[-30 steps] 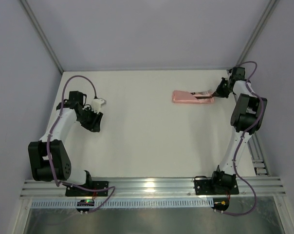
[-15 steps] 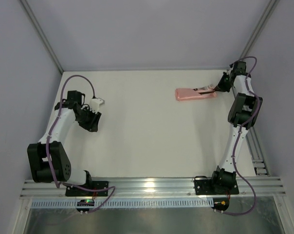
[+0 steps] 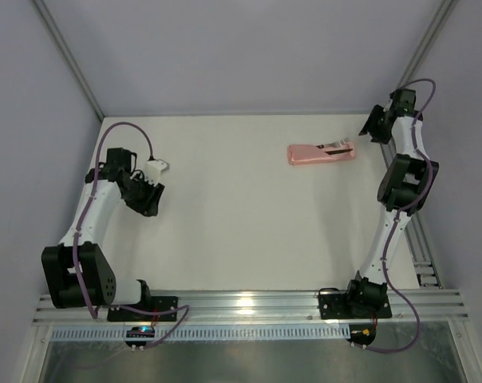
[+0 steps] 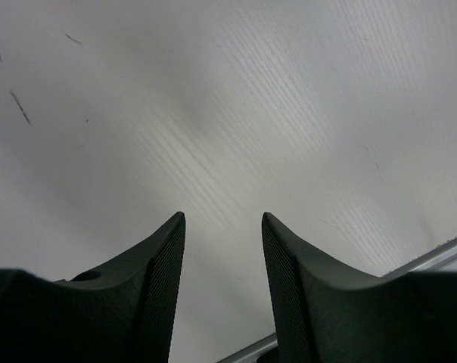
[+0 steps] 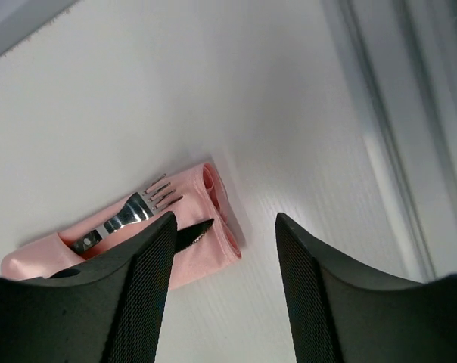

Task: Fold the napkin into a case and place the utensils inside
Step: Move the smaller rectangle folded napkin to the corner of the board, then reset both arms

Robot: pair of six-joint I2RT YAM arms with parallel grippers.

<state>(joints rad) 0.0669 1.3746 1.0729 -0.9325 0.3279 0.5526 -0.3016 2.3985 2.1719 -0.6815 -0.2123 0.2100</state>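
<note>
Seemingly just clear of right pincer [image 5: 225, 221]: case [image 5: 204, 198].

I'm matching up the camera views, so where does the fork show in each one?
Top external: far right of the table, fork at the pink case's right end.
Left wrist: not in it.
Right wrist: lower left, fork on the case.
Shared landmark: the pink case.
</note>
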